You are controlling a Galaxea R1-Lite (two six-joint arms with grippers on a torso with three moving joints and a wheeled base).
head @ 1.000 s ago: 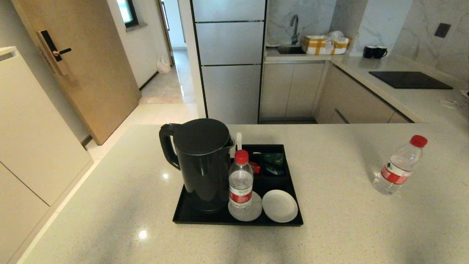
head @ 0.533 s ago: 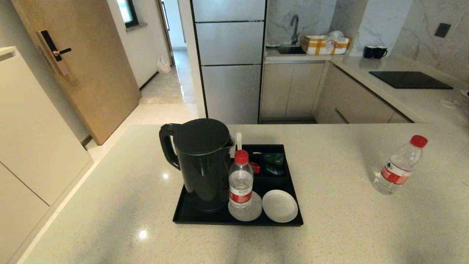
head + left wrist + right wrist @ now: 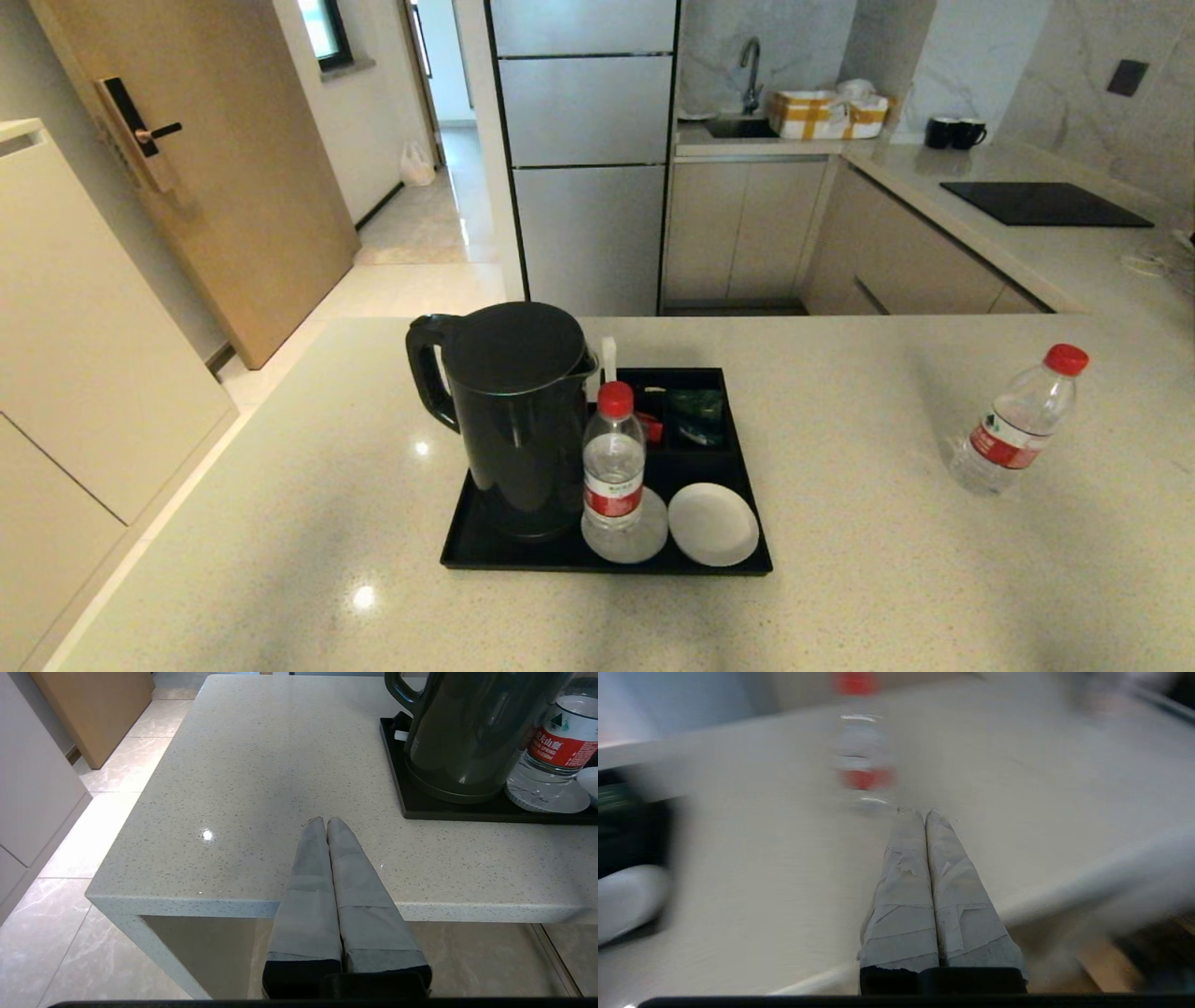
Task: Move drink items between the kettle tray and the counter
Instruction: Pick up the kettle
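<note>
From the head view neither of my arms shows. The kettle (image 3: 509, 420) stands on the kettle tray (image 3: 467, 551) with one water bottle (image 3: 613, 462) upright just beside it, on a white saucer (image 3: 646, 541), and a second saucer (image 3: 713, 524) next to that. The other bottle (image 3: 1018, 431) stands alone on the bench (image 3: 840, 579), well apart from the tray.

In the left wrist view my left pincer (image 3: 325, 820) is closed and empty, tips over the near edge of the bench (image 3: 233, 788), with the kettle (image 3: 467, 732) and the tray bottle (image 3: 556, 751) ahead and off to one side. I'd leave that arm parked.

The right wrist view is smeared. My right pincer (image 3: 920, 810) is pressed shut and holds nothing; the lone bottle (image 3: 861, 751) stands ahead of the tips, slightly off their line. I judge the step in hand to be drawing back from that bottle. To grasp it well I'd open the jaws wide before closing in, centre them on the labelled waist, come in level, and squeeze gently: thin plastic like that tips and dents easily.
</note>
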